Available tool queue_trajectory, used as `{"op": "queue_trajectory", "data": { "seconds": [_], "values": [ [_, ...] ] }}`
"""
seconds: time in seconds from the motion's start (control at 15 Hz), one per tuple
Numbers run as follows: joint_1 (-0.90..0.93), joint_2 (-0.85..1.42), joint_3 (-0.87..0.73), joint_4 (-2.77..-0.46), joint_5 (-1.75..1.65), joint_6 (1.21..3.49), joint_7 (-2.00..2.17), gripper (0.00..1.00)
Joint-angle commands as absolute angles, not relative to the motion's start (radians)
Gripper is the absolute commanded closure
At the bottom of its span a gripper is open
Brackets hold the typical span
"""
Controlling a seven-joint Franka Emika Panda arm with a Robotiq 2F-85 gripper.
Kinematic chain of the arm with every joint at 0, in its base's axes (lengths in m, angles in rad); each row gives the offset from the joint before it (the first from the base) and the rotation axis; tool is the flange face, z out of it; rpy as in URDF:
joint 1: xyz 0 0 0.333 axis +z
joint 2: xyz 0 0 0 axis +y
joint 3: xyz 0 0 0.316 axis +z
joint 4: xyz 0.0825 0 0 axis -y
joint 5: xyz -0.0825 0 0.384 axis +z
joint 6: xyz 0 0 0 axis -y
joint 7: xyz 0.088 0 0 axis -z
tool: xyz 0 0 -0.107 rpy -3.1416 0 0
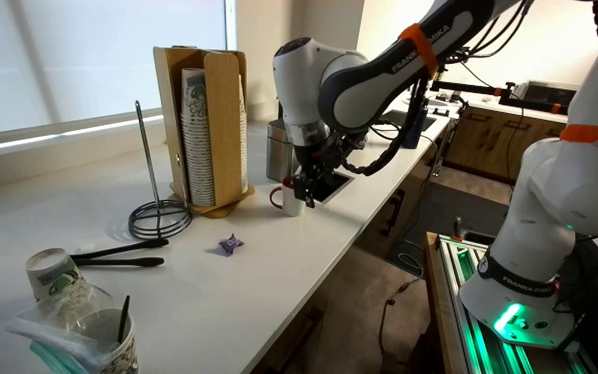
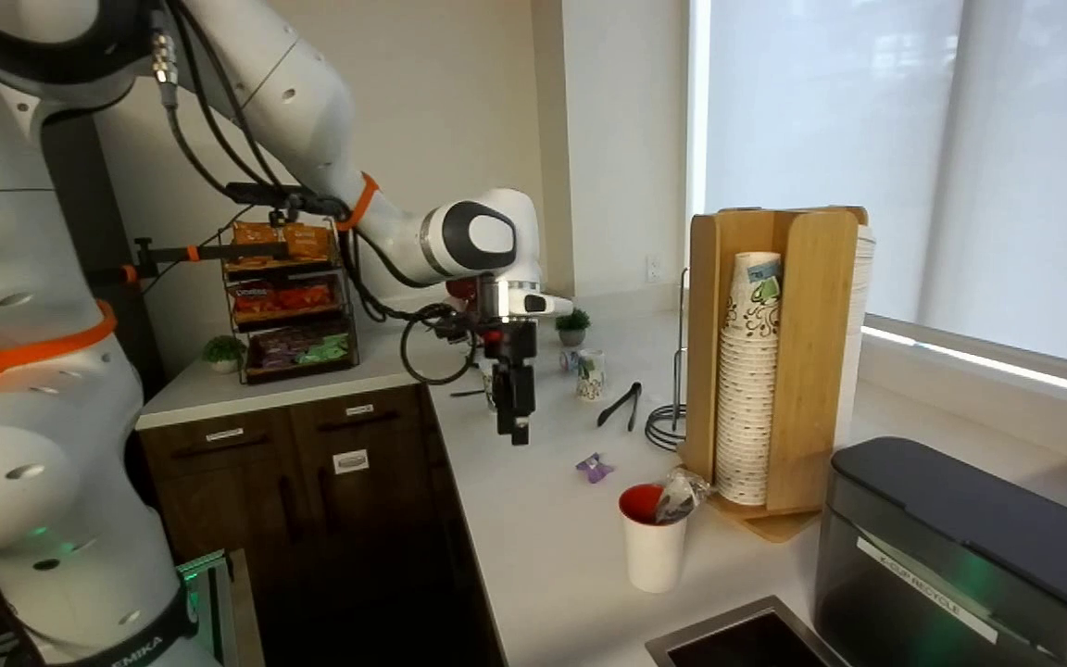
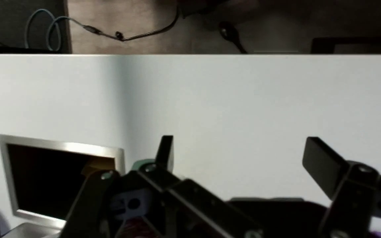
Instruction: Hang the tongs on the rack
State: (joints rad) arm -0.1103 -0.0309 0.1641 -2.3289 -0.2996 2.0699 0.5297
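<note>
Black tongs (image 1: 127,261) lie lower left in an exterior view, near the rack (image 1: 151,172). Fingers (image 3: 322,167) stand apart, low in the wrist view

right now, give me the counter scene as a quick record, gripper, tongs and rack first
gripper: open, empty, above the counter
tongs: lying on the counter, arms spread
rack: upright near the tongs, nothing hung on it
mug: upright, white with red inside
purple wrapper: between tongs and mug
cup holder: wooden, holding paper cups
left to do: hang the tongs
</note>
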Motion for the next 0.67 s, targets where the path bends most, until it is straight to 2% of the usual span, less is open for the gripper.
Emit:
{"op": "queue_trajectory", "data": {
  "seconds": [0.0,0.33,0.6],
  "values": [
    [-0.056,-0.010,0.104,-2.305,-0.311,2.063,0.537,0.00],
    [-0.040,-0.032,0.090,-2.335,-0.284,2.097,0.521,0.00],
    [-0.032,0.037,0.058,-2.311,-0.232,2.394,0.368,0.00]
  ]
}}
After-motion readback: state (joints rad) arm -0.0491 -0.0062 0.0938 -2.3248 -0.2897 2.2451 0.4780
